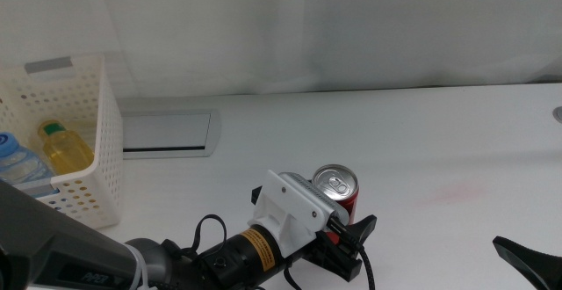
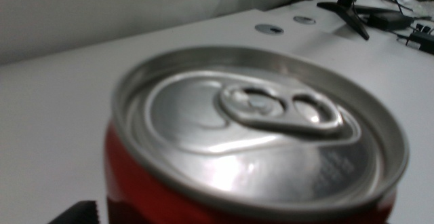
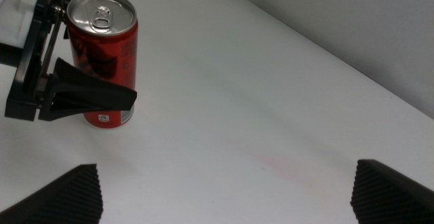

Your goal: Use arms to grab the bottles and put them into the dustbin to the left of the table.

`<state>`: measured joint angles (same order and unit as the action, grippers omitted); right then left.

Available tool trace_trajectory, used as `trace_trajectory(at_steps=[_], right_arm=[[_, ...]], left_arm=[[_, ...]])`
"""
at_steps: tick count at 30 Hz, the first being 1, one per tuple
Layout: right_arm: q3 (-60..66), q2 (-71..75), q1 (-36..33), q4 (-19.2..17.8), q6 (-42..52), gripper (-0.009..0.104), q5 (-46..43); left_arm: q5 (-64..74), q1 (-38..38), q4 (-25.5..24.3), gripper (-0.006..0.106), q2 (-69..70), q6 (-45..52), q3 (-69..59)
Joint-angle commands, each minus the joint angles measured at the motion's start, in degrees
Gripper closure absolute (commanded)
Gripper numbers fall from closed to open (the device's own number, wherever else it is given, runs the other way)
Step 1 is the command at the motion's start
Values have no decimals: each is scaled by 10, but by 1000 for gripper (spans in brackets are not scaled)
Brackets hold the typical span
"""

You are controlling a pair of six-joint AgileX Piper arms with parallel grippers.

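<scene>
A red can [image 1: 337, 191] stands upright on the table [image 1: 421, 132], well right of the dustbin [image 1: 97, 141], and is flanked by the left gripper [image 1: 344, 228]; contact cannot be told. No lettering can be read. The right gripper [image 3: 227, 190] is spread wide nearby.

The left gripper [image 1: 349, 237] sits at the near middle of the white table [image 1: 421, 141], its dark jaws around an upright red can [image 1: 338, 191]. At the far left stands the white perforated dustbin [image 1: 88, 149], holding a yellow tea bottle [image 1: 63, 146] and a blue-capped water bottle [image 1: 16, 160]. The right gripper [image 1: 527, 259] shows at the near right corner.
</scene>
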<state>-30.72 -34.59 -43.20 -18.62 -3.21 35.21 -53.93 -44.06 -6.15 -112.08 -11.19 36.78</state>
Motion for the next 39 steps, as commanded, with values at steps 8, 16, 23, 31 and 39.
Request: trace_trajectory(at_steps=[8, 16, 23, 31, 39], right_arm=[[-2, 2, 4, -13, 1, -8, -6], [-2, 2, 4, -17, 1, -8, -6], [-2, 2, 4, -18, 1, -8, -8], [-2, 2, 4, -20, 1, -8, -13], [-2, 2, 4, -20, 1, -8, -13]], left_arm=[[36, -4, -6, 103, -3, -10, 5], [121, 1, 37, 103, 57, 4, 45], [299, 56, 37, 103, 173, 47, 126], [499, 173, 36, 103, 280, 51, 223], [736, 297, 36, 103, 317, 70, 333]])
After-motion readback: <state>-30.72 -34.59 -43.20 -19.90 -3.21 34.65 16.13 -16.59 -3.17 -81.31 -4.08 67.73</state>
